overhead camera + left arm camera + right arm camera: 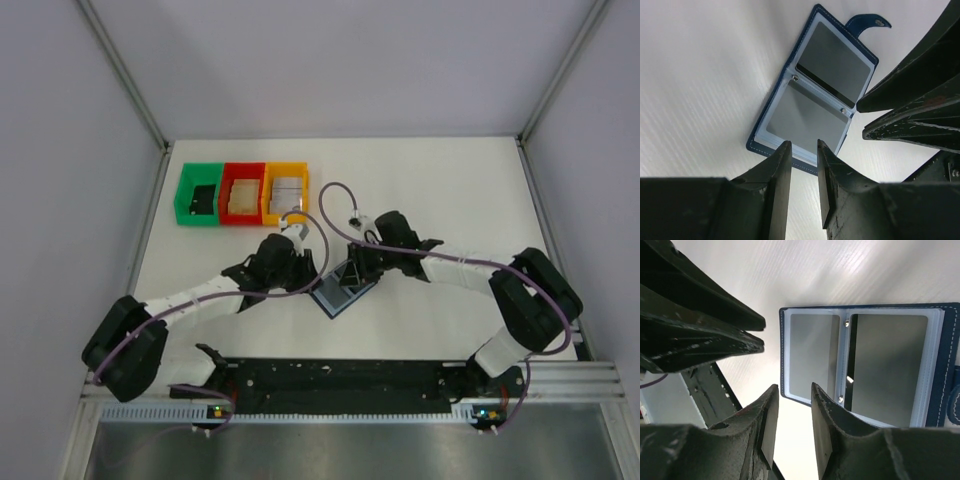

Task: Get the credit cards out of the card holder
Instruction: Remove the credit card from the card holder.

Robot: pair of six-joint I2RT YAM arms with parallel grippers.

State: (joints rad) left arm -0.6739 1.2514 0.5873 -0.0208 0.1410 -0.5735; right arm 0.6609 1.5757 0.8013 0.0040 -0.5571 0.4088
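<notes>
Dark blue folding card holder (812, 95) open on white bench (450, 200), silvery-grey cards (835, 60) inside; left hand (804, 150), right hand (795, 392) slightly spread, empty.

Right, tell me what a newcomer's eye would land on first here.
The dark blue card holder lies open flat near the middle of the table, with grey credit cards tucked in both panels. The left claw and right claw hover over it from opposite sides, jaws parted and empty. A row of green, red and orange bins sits toward the far left.
</notes>
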